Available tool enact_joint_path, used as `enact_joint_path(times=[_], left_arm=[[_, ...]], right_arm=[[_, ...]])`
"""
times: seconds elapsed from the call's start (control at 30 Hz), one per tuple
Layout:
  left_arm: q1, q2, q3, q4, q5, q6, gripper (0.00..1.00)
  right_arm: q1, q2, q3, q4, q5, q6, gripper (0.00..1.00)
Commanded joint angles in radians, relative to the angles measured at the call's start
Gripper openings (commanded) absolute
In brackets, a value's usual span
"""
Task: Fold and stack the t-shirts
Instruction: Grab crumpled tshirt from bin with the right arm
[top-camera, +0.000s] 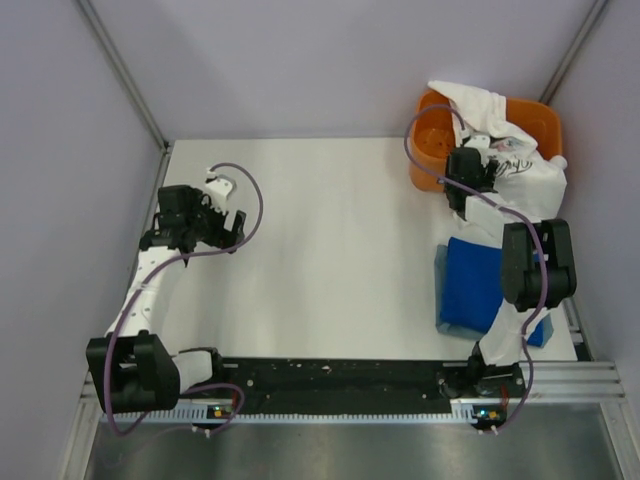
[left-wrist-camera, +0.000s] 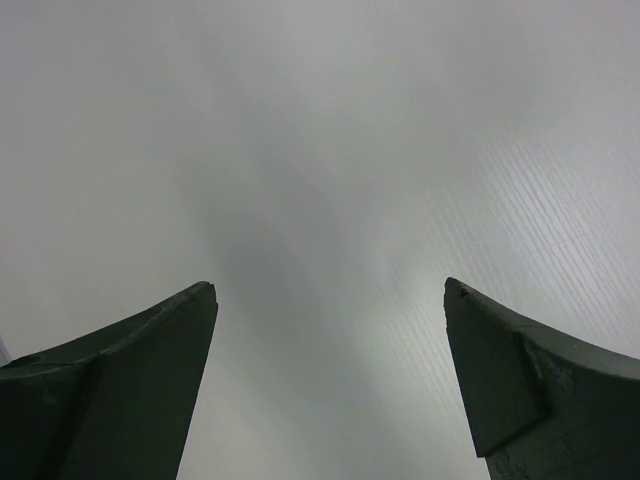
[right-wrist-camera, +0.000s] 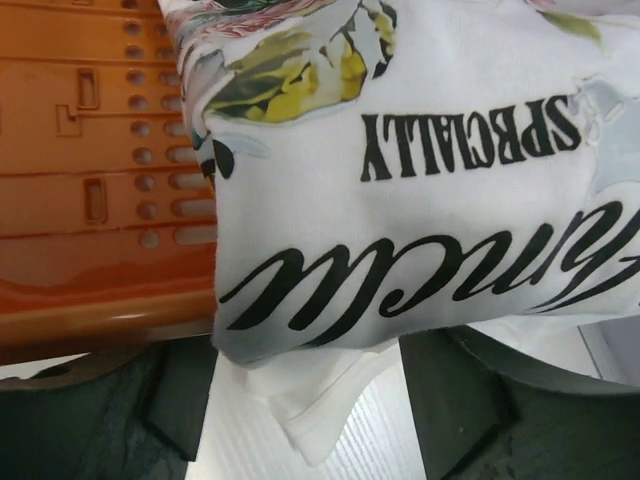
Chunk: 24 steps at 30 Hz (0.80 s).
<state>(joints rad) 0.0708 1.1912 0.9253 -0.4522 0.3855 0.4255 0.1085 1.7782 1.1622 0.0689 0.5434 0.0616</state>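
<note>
The white t-shirt (top-camera: 512, 150) with rose print and dark lettering hangs crumpled out of the orange basket (top-camera: 430, 140) at the back right. In the right wrist view its lettered front (right-wrist-camera: 420, 200) and a white hem hang between my fingers. My right gripper (top-camera: 485, 163) (right-wrist-camera: 310, 355) is open, its jaws on either side of that hem at the basket's near wall. The royal blue t-shirt (top-camera: 470, 285) lies folded on the table in front of the basket, partly under my right arm. My left gripper (top-camera: 232, 228) (left-wrist-camera: 330, 300) is open and empty over bare table at the left.
The white table (top-camera: 340, 250) has grey walls at the left, back and right. The orange basket's perforated side (right-wrist-camera: 90, 150) fills the left of the right wrist view. A black rail (top-camera: 340, 380) runs along the near edge between the arm bases.
</note>
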Motion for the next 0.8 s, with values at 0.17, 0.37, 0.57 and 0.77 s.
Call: enact_joint_path(times=[0.17,0.37,0.57,0.77], left_arm=[[0.003,0.024,0.001,0.009,0.024,0.022,0.99],[0.003,0.031,0.003,0.007,0.035,0.022,0.99],[0.003,0.027,0.004,0.009,0.047,0.024,0.99],[0.004,0.013,0.004,0.007,0.061,0.019,0.99]], right_arm=[[-0.021,-0.063,0.025,0.123,0.23,0.061,0.0],[-0.046,-0.305,-0.042,0.111,0.216,0.026,0.0],[-0.05,-0.603,-0.019,0.208,0.084,-0.132,0.0],[-0.052,-0.616,0.29,0.183,-0.202,-0.226,0.0]])
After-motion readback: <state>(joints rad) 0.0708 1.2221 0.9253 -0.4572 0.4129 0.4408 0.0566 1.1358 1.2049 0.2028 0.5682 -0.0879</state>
